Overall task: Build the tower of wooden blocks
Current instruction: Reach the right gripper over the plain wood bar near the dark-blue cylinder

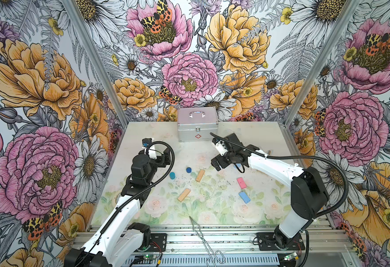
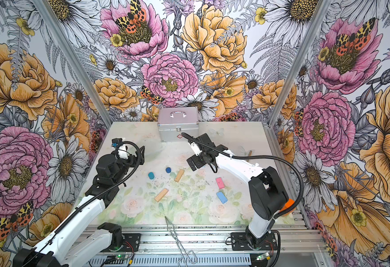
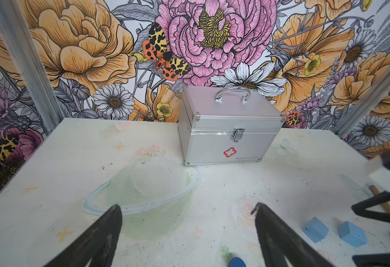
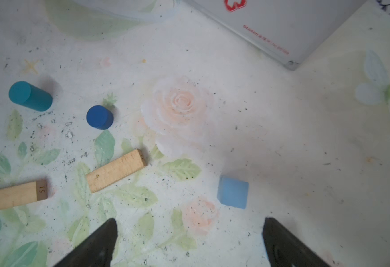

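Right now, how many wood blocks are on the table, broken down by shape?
Cylinders: 2 (teal cylinder, dark blue cylinder)
Planks: 2 (far tan plank, near tan plank)
Slabs: 2 (pink slab, blue slab)
Cubes: 2 (light blue cube, second light blue cube), both clear in the left wrist view
Total: 8

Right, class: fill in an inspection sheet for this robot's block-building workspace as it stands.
Surface: floral-printed table, dark specks scattered.
Job's things: teal cylinder upright, dark blue cylinder upright, two tan planks, pink slab, blue slab, two light blue cubes; all loose, nothing stacked.
Clutter: silver case at the back; metal tongs at the front edge.
Grippers: left gripper and right gripper open, empty.
Cables: black conduit looped along each arm.
Surroundings: flowered walls.
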`<action>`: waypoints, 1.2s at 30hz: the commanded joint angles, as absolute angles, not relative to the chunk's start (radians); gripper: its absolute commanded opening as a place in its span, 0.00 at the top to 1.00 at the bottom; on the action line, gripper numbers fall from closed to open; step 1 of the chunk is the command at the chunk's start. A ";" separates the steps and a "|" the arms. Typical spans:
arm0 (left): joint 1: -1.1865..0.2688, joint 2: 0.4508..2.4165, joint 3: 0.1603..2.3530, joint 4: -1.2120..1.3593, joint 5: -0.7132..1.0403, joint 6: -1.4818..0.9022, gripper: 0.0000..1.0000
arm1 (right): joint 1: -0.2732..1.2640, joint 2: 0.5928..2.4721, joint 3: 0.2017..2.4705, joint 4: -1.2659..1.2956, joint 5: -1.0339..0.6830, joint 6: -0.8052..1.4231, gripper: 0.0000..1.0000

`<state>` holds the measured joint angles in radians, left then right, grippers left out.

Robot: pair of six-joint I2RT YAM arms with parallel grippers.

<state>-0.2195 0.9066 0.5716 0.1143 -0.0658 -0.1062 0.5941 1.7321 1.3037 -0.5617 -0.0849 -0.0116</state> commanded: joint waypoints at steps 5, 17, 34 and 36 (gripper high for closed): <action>-0.212 0.880 0.551 0.124 -0.103 -0.133 0.09 | 0.665 1.862 1.450 -0.600 -0.113 -0.080 0.00; -0.218 0.828 0.534 0.130 -0.149 -0.152 0.07 | 0.740 1.988 1.550 -0.636 -0.119 -0.129 0.00; -0.227 0.812 0.529 0.121 -0.164 -0.145 0.07 | 0.786 2.058 1.564 -0.655 -0.072 -0.164 0.00; -0.229 0.812 0.530 0.123 -0.163 -0.146 0.07 | 0.788 2.067 1.566 -0.655 -0.066 -0.167 0.01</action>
<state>-0.2207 0.8257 0.5446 0.1158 -0.1425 -0.1329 0.7784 2.0441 1.5364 -0.6476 -0.0910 -0.1493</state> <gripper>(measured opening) 0.925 0.995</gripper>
